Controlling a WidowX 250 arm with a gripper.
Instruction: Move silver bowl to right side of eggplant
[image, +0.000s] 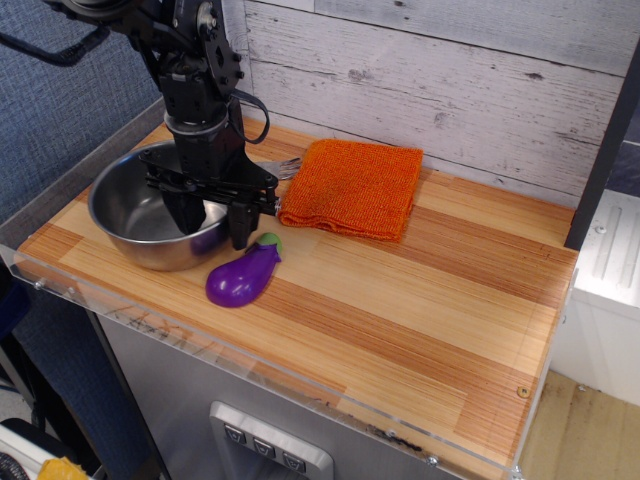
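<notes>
- One black pincer (214, 221) straddles the silver bowl's (130, 210) right rim, one finger inside, one outside; grip unclear.
- Bowl sits at the wooden counter's (400, 300) left end.
- Purple eggplant (243, 275) lies just right of it.

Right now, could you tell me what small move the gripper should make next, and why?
Probably close the gripper on the bowl rim. One finger seems to sit inside the bowl and one outside, straddling its right wall, and the bowl lies left of the eggplant.
</notes>
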